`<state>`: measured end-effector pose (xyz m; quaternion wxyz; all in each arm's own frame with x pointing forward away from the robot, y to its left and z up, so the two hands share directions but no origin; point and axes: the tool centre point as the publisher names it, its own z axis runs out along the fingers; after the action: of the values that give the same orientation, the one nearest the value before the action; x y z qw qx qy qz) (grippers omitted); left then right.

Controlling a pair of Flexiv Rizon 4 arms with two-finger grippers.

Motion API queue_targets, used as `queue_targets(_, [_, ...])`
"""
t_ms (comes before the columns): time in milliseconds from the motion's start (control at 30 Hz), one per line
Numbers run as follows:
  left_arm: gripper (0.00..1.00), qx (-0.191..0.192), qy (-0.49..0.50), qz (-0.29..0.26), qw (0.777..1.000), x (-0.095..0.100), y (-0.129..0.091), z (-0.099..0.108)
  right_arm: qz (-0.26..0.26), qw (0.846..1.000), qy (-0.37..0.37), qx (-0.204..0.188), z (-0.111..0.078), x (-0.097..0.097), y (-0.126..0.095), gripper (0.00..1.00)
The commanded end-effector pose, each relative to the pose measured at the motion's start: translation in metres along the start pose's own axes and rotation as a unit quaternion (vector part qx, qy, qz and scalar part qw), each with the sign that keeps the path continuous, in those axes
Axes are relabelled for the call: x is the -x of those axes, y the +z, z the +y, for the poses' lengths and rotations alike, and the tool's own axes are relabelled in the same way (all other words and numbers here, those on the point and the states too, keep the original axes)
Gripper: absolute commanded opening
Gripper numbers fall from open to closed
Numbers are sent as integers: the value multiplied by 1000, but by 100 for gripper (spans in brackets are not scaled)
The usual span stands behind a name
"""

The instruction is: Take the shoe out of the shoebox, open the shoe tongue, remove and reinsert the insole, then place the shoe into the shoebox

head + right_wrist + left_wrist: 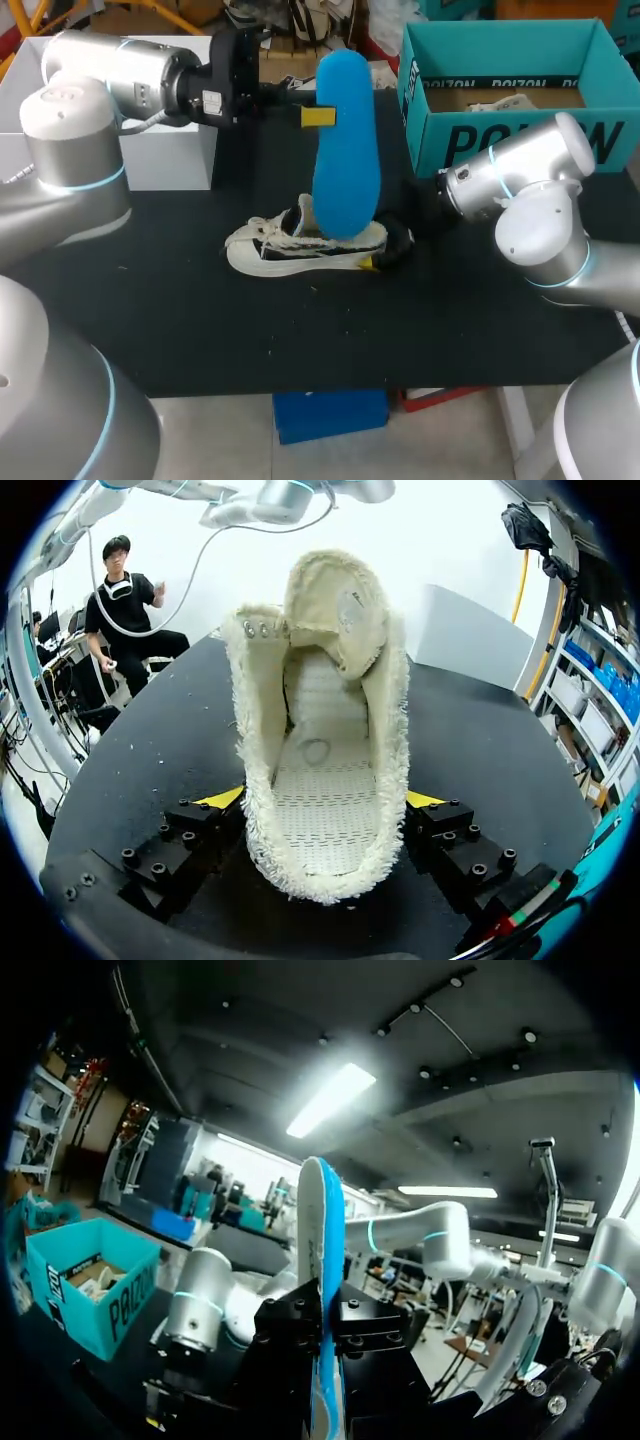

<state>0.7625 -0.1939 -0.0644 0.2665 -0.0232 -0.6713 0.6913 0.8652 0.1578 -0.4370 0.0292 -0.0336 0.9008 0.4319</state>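
A white shoe (290, 250) with frayed edges stands on its sole on the black table mat (200, 320). My right gripper (388, 245) is at its heel. In the right wrist view the shoe (325, 780) sits between the yellow-tipped fingers (222, 798), which press both sides of the heel; its tongue is folded back and its inside is bare. The blue insole (346, 150) stands upright above the shoe, with my left gripper (312, 116) shut on its edge. Seen from the left wrist, the insole (322, 1260) is edge-on in that gripper (326, 1335). The teal shoebox (510, 135) stands open at the back right.
A white box (170, 155) stands at the back left under my left arm. Paper lies inside the shoebox. The near half of the mat is bare.
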Motion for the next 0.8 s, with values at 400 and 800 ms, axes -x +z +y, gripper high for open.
queue_targets(400, [0, -11, 15, -38, 999, -16, -6, -21, 0, 1000, 1, -1, -2, 0, 3, 0])
queue_targets(800, [0, -21, 24, -35, 999, -20, -9, -41, 0, 1000, 1, -1, -2, 0, 3, 0])
